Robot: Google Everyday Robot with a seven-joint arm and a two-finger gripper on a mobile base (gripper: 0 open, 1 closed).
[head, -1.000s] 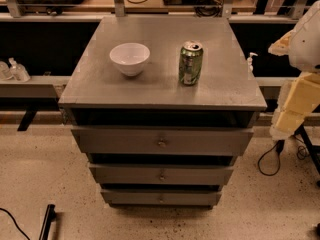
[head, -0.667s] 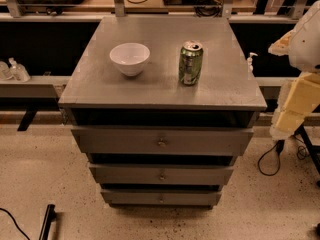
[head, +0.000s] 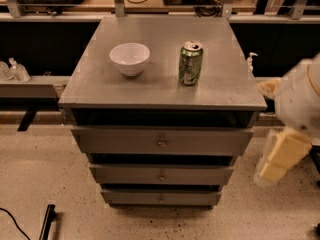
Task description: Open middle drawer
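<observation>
The middle drawer (head: 161,175) is the grey flat front of in-between width, with a small round knob (head: 161,175) at its centre. It is shut, flush between the wider top drawer (head: 161,142) and the narrower bottom drawer (head: 161,198). My gripper (head: 280,158) is at the right edge of the camera view, a cream part hanging below the white arm (head: 300,101). It is to the right of the cabinet, at about the height of the top and middle drawers, and apart from them.
A white bowl (head: 130,58) and a green can (head: 190,63) stand on the grey cabinet top (head: 100,91). A shelf with bottles (head: 15,71) runs behind at the left. Cables and a black bar (head: 47,221) lie on the speckled floor.
The arm and gripper have moved down at the right of the cabinet, from cabinet-top height to drawer height. The drawers, bowl and can have not moved.
</observation>
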